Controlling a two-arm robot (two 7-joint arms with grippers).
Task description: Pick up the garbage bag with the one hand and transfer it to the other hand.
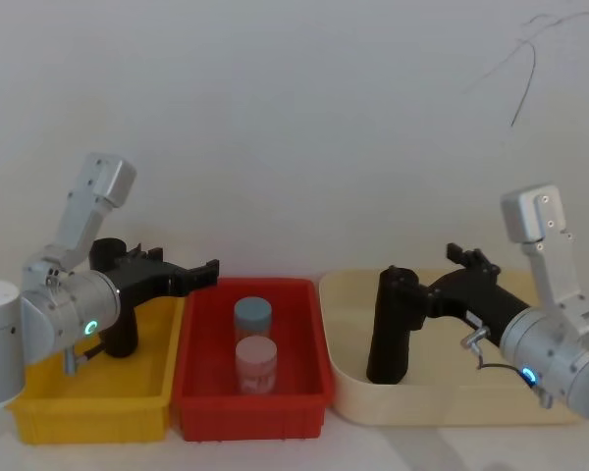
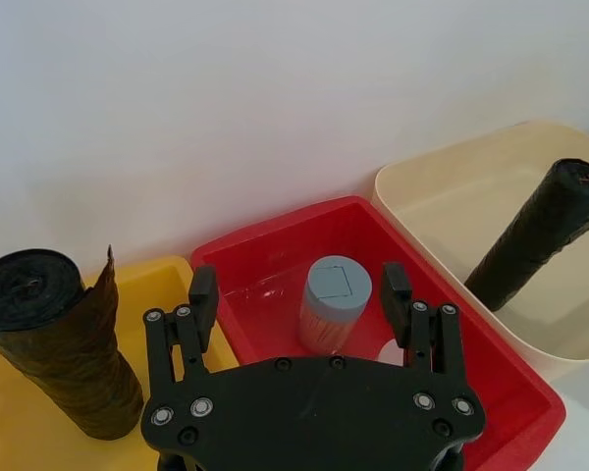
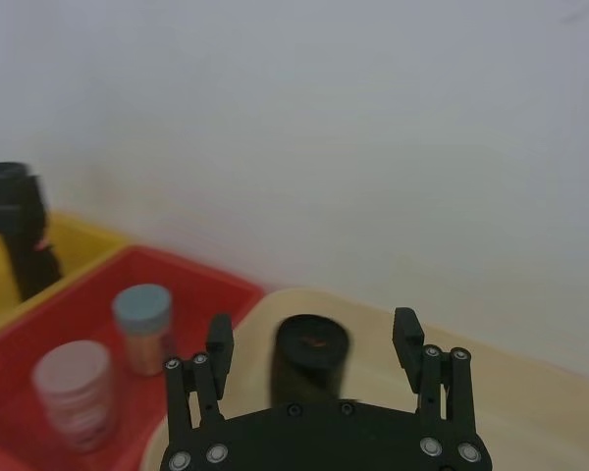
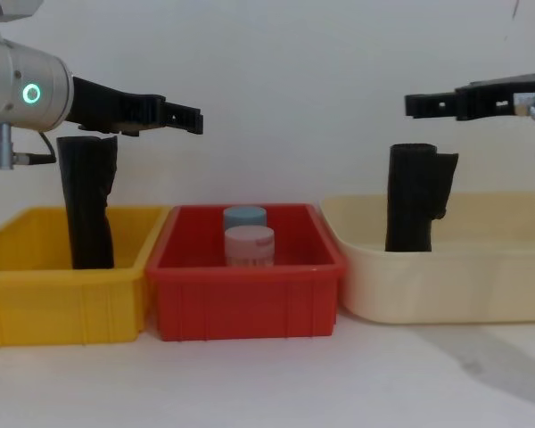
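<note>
Bag: stood upright in the cream tray, right side, long axis vertical. Right claw: spread wide, empty, held just right of the bag's top, so nearer. Left claw: spread wide, empty, held well apart to the bag's left.

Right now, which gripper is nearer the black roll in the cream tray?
Right. The right gripper hovers open just above the garbage bag roll; the left gripper hangs beyond the red bin, open.
</note>
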